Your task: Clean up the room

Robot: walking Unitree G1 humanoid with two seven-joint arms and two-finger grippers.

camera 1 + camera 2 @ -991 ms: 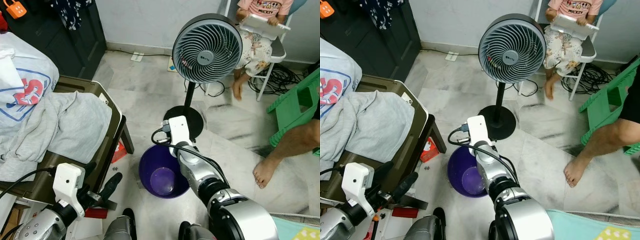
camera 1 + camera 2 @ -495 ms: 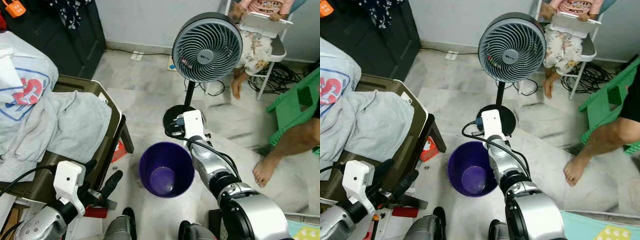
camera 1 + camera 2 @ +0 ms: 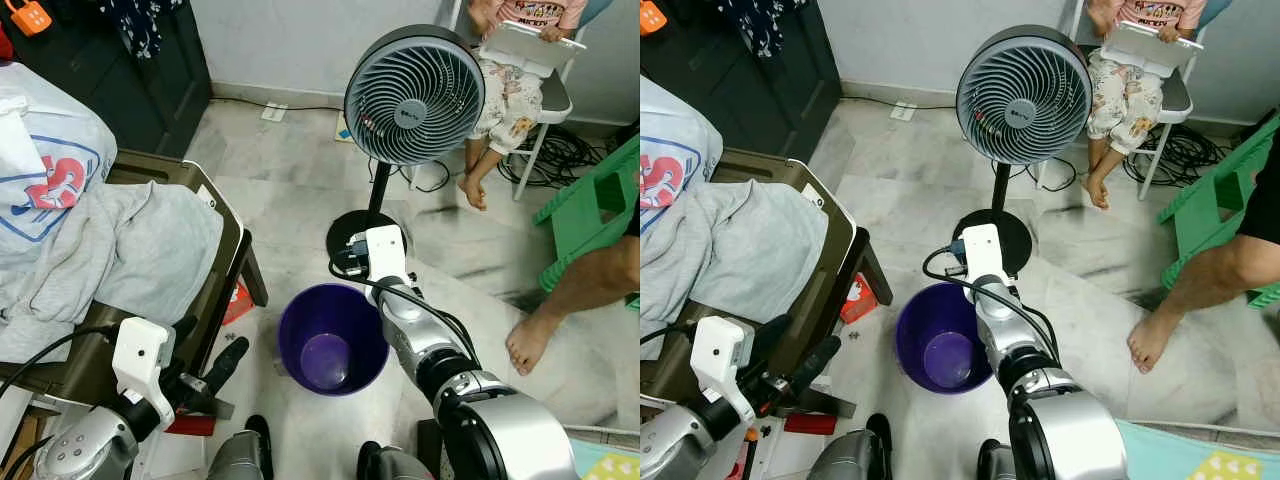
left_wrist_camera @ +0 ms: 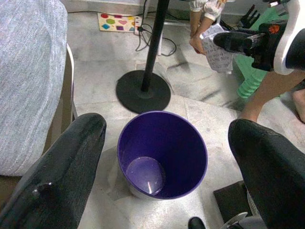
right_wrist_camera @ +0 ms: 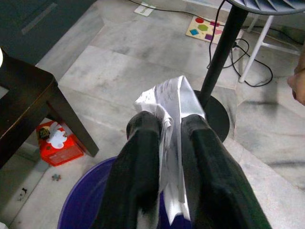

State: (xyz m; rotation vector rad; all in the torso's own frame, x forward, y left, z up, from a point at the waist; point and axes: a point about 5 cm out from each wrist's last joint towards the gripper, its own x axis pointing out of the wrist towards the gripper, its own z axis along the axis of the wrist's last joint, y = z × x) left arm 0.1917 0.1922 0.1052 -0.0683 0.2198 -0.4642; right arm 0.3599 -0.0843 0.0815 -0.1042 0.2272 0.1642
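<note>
Pinching a crumpled sheet of paper point(image 5: 169, 114) between its closed fingers above the far rim of the purple bin point(image 3: 333, 340), the right pincer point(image 5: 164, 157) holds something light, limp and easily dropped, while the left pincer point(image 4: 162, 162) hangs wide open

Crumpled white paper point(image 5: 170, 107) sits pinched above the upright purple bin point(image 3: 333, 340).
</note>
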